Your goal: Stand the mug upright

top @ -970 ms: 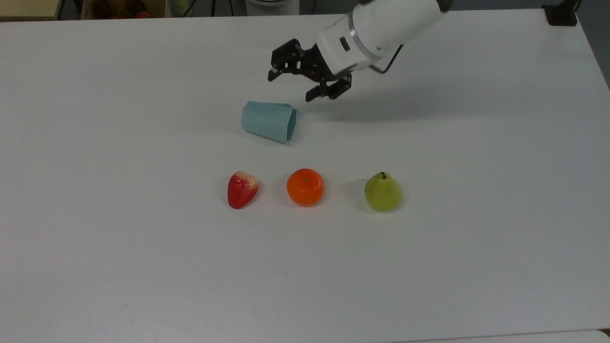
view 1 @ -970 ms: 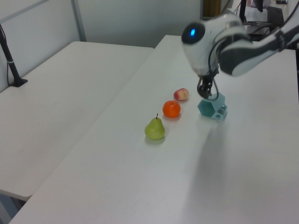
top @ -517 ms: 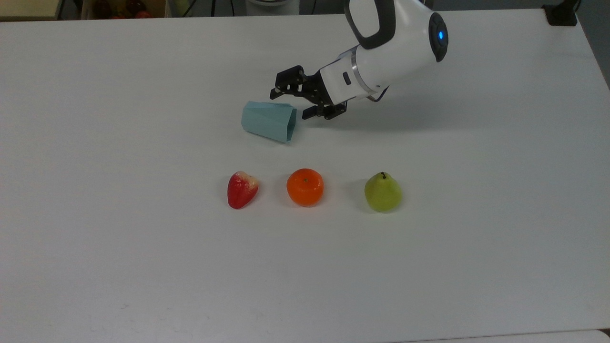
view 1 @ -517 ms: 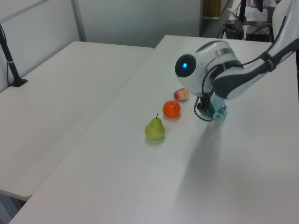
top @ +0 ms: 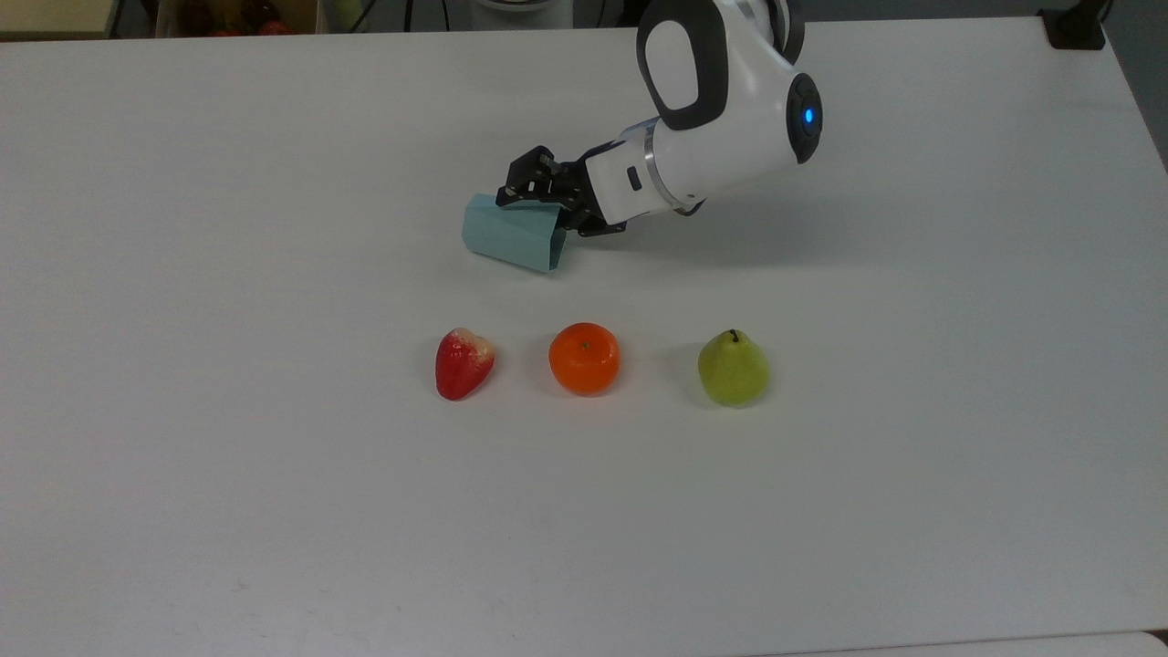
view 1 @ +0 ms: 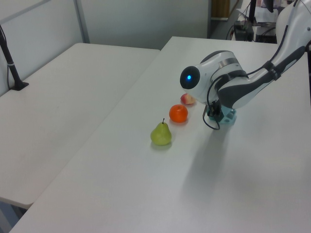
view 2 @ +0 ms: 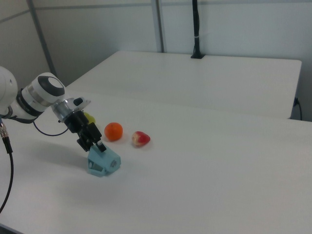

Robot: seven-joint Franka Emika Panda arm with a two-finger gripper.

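Mug (top: 513,234) on side, rim partly behind claw (top: 540,196).

I've got 3 fruits in a row on the white table (top: 274,511), top view left to right: strawberry (top: 464,363), orange (top: 584,358), pear (top: 733,368), each well apart. 2nd white table (view 1: 63,92) sits alongside in left view.

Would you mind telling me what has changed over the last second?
The hand has come down from above the table and moved toward the top view's left, reaching the open end of the mug. The mug lies on its side as before, and the strawberry, orange and pear have not moved.
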